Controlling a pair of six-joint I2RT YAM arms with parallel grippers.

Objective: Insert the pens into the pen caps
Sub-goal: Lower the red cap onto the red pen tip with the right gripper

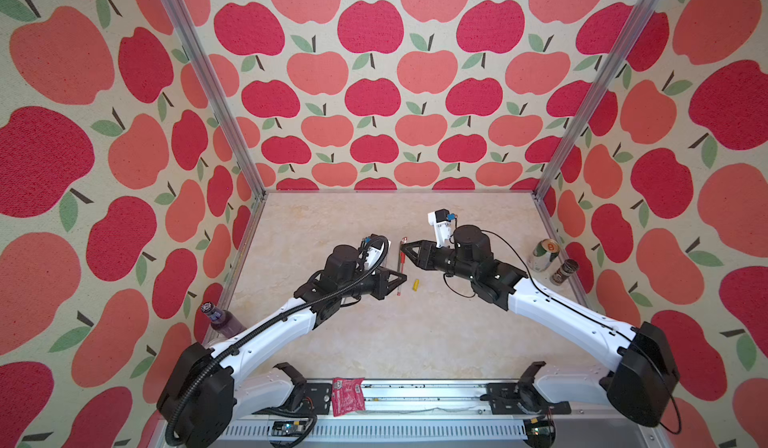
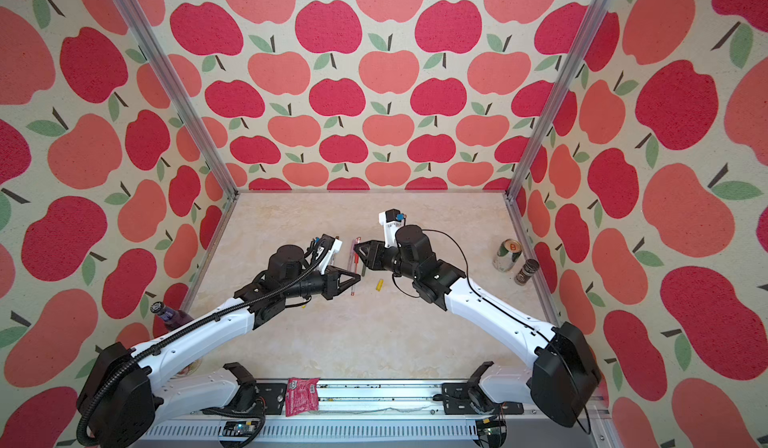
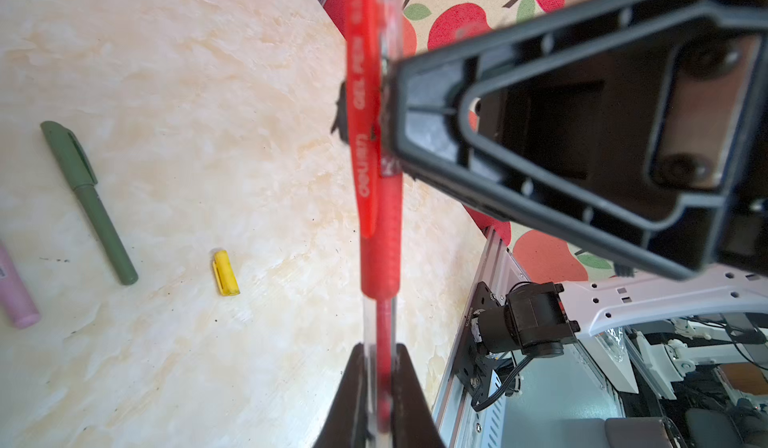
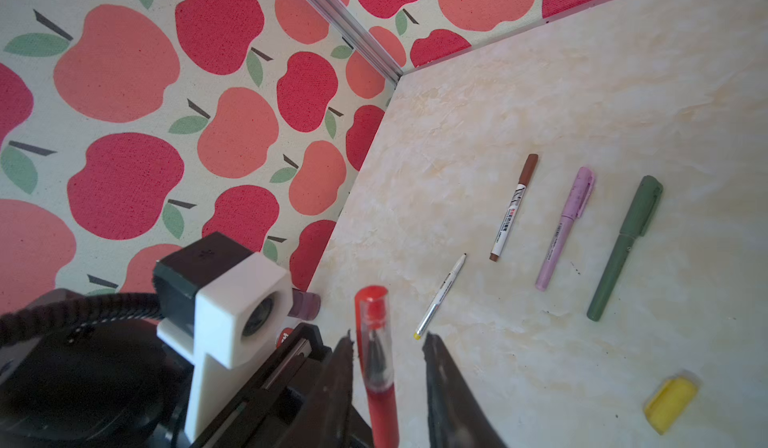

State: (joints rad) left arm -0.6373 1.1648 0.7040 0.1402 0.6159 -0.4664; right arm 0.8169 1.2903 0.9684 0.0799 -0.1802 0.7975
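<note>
The pale marbled counter [image 1: 415,342] carries everything. The left tool [image 3: 380,348] is clamped on the clear barrel of the red pen [image 3: 376,259], one finger pressed to each side. In both top views the pen runs from this tool's tip across to the tip of the right tool [image 1: 402,247].

The right tool [image 4: 388,338] has its fingers apart. The red cap [image 4: 372,304], seated on the pen's end, stands between them, close to one finger and with a clear gap to the other.

Ahead of the right tool four more pens lie in a loose row on the counter. The green pen [image 4: 623,250] and the lilac pen [image 4: 563,230] are both capped. So is the white pen with brown trim [image 4: 513,209]. The thin white pen with yellow trim [image 4: 440,296] is uncapped, its yellow end nearest this tool's fingertip.

The yellow cap [image 1: 415,285] lies alone on the counter, just beside the left tool's tip and between the two tools.
</note>
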